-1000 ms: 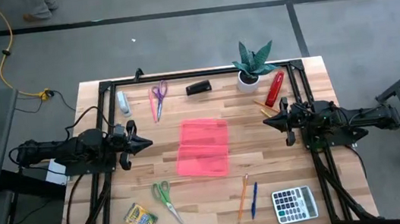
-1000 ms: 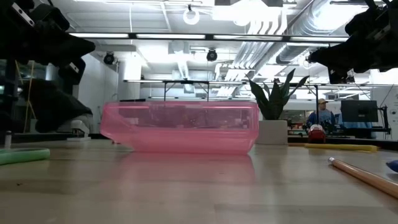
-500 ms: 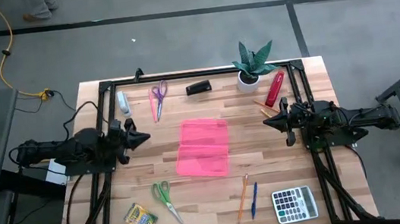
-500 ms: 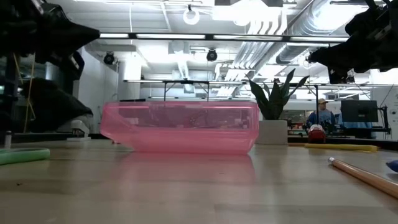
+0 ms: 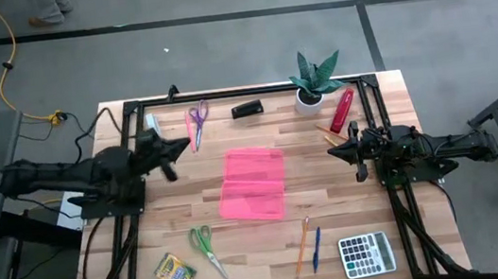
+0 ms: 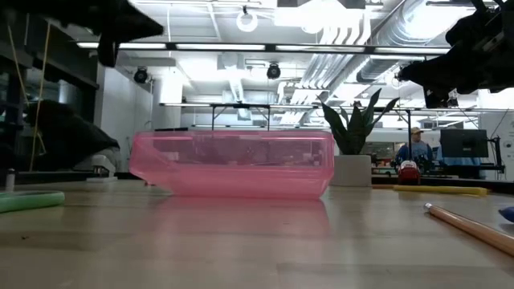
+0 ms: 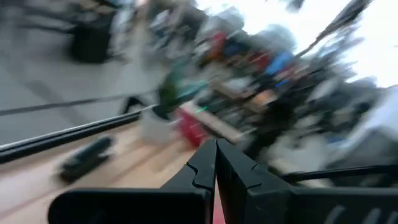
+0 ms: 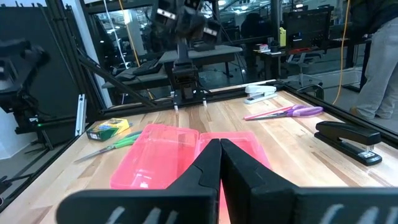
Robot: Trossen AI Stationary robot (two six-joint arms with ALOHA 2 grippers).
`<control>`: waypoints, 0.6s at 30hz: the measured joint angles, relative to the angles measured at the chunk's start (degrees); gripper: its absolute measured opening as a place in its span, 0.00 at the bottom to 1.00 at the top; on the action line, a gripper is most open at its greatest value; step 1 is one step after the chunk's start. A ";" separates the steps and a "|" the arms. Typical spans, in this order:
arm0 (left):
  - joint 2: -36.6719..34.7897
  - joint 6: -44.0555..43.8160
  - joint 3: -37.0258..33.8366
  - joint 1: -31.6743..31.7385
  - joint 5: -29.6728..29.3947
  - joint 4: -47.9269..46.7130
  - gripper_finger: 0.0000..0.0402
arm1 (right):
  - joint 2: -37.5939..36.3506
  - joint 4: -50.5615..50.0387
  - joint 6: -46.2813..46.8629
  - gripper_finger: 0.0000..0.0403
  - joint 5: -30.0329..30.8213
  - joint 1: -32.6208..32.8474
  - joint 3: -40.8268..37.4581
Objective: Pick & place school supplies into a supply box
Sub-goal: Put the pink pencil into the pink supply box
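Left gripper, fingers pressed together, hovers at ten o'clock from the supply box; right gripper, likewise closed, waits at three o'clock.

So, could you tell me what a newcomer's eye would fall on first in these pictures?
Most likely the pink supply box, lying at the middle of the table. Next, the left gripper, fingers together, near the pink/purple-handled scissors at the far edge, while the right gripper waits, shut, on the box's other side.
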 joint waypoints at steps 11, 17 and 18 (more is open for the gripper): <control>22.08 -9.09 25.34 6.91 -4.84 -27.89 0.00 | -0.02 0.00 0.00 0.00 -0.04 0.00 0.01; 24.38 -13.90 27.27 12.96 2.55 -28.69 0.00 | -0.02 0.00 0.00 0.00 -0.06 0.00 0.00; 24.94 -14.64 27.25 13.98 2.80 -29.80 0.00 | -0.02 0.00 0.00 0.00 -0.06 0.00 0.01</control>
